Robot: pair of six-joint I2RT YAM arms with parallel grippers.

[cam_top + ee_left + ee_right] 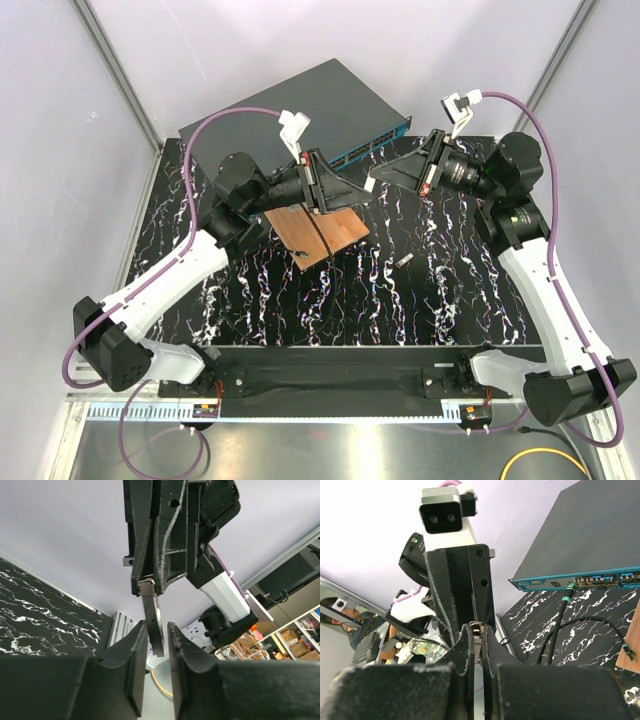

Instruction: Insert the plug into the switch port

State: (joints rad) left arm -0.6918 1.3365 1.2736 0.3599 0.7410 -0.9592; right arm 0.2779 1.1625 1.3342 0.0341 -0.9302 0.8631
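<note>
Up above the table [440,300], the two grippers meet tip to tip, just in front of the switch [300,100]. The right gripper [477,630] has its jaws pressed onto the plug [151,607] — a thin metal piece, pinched at one end between the fingertips. The plug's free end hangs between the fingers of the left gripper [157,630]. Those jaws stand narrow around it, one pad [137,650] looking flush against the metal and the other a sliver off; I cannot tell whether they grip it. So the plug is in the air, well apart from the ports.

The switch lies at the back of the table, its teal face turned toward the right arm. A black cable [559,625] sits in one port. A wooden board [320,232] lies flat under the left gripper, near the switch.
</note>
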